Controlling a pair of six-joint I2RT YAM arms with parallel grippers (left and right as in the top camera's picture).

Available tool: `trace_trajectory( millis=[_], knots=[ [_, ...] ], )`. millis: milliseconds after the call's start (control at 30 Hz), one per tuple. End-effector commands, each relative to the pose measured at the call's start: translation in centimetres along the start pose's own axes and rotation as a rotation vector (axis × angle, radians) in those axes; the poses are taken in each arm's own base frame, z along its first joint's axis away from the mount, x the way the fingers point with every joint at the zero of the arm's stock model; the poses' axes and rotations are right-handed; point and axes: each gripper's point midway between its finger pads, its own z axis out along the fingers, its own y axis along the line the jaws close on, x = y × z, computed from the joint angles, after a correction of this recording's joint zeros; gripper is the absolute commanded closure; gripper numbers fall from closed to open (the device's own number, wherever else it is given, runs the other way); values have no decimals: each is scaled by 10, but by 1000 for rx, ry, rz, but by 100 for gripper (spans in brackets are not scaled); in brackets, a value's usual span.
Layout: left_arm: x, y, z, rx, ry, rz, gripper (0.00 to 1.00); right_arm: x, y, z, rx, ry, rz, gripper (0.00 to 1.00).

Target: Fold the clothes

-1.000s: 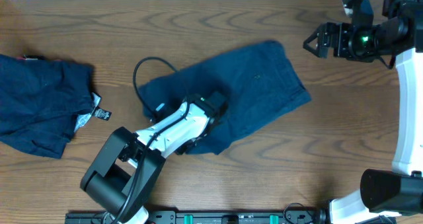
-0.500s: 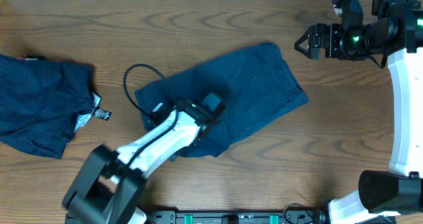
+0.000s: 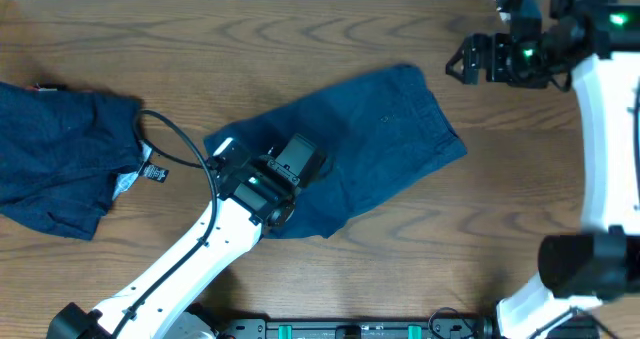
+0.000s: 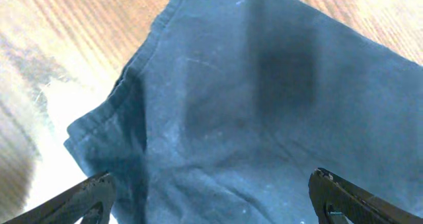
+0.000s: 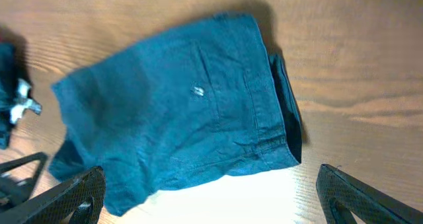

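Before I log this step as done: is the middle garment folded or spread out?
Folded: the middle garment lies doubled; a second layer peeks out along one edge.

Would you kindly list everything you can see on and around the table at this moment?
table: one, brown wood grain, under everything
folded shorts: one, navy blue, middle of the table
second garment: one, navy blue, rumpled, at the table's left edge, partly out of view
tags: two, one black and one white, at the second garment's right edge
left gripper: one, black fingers, open, over the left end of the folded shorts
right gripper: one, black, open, over bare table up and to the right of the folded shorts
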Motion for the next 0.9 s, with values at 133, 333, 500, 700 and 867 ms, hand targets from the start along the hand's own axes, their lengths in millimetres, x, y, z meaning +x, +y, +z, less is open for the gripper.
trace_trajectory(
  millis=[133, 333, 500, 700, 867],
  knots=[
    [-9, -6, -4, 15, -34, 33, 5, 13, -43, 87, 26, 219, 68, 1],
    [-9, -6, -4, 14, -32, 97, 5, 34, -88, 142, 11, 361, 116, 1],
    [-5, -6, -4, 15, -12, 98, 5, 51, -116, 171, -58, 429, 192, 1],
    [-5, -6, -3, 14, -12, 125, 5, 65, -123, 198, -186, 468, 193, 1],
    [-5, -6, -3, 15, -9, 139, 5, 69, -107, 219, -321, 462, 125, 1]
  ],
)
